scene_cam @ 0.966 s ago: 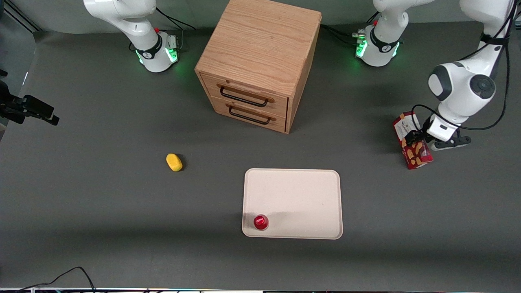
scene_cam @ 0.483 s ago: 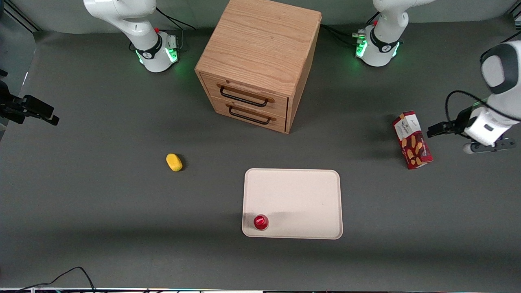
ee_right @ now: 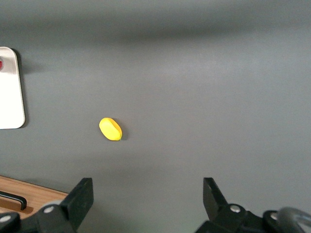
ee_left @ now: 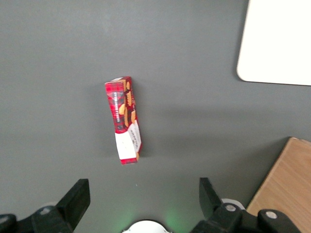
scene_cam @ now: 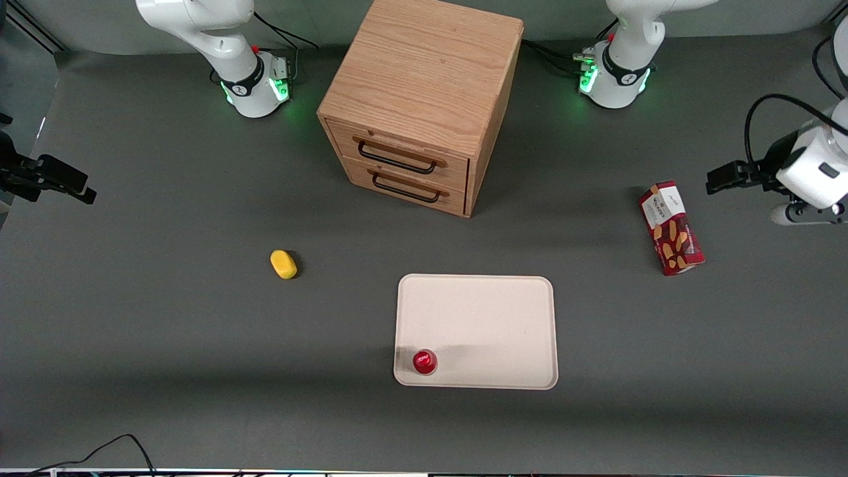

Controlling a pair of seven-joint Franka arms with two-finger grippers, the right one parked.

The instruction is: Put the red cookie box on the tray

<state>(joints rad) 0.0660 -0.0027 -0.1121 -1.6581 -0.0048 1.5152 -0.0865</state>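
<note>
Red cookie box (scene_cam: 670, 228) lies flat on the tabletop (scene_cam: 165, 318), well apart from the tray (scene_cam: 483, 311). Your end effector (ee_left: 141, 201) hangs above it, released and empty; in the front view the box sits at its eight o'clock, long axis roughly twelve-to-six.

We see the red cookie box (scene_cam: 671, 228) lying on the table, apart from the tray (scene_cam: 490, 311). Our gripper (scene_cam: 805, 213) hangs beside the box, toward the working arm's end.
</note>
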